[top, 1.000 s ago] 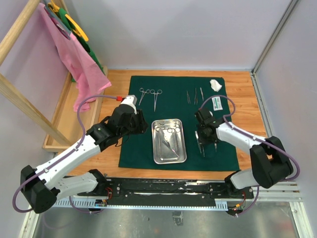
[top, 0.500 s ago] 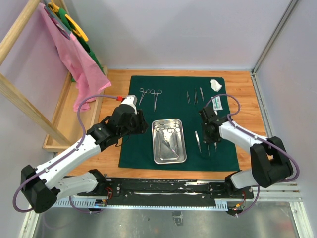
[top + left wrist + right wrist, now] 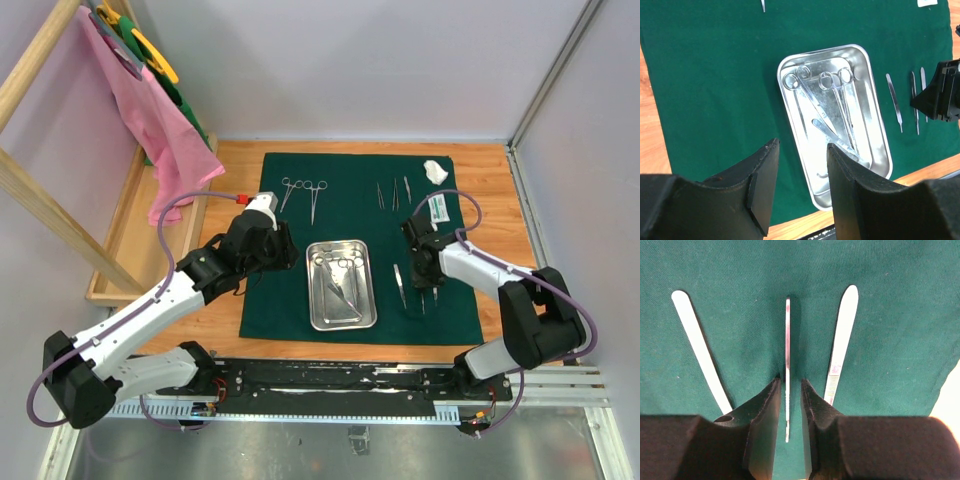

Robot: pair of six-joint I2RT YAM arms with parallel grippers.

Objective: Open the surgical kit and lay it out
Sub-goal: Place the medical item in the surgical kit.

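Observation:
The dark green cloth (image 3: 350,205) lies spread flat on the table. The steel tray (image 3: 312,290) sits on it at centre front and holds several scissor-handled instruments (image 3: 825,105). Two forceps (image 3: 302,192) lie at the back left, thin tweezers (image 3: 393,192) at the back middle. The gauze wad (image 3: 435,171) and the white packet (image 3: 438,208) lie at the back right. Three thin steel tools (image 3: 400,285) lie right of the tray. My right gripper (image 3: 790,385) is narrowly open, low over the middle tool (image 3: 787,340) without touching it. My left gripper (image 3: 802,150) is open and empty above the cloth, left of the tray (image 3: 785,100).
A wooden rack with pink and green cloths (image 3: 150,110) stands at the far left, beside a wooden side tray (image 3: 120,260). The cloth's front edge and the bare table edge (image 3: 805,225) lie just below the steel tray. Grey walls close in the back and right.
My right gripper is still low over the thin tools, which lie on the cloth right of the tray. The left arm has not moved.

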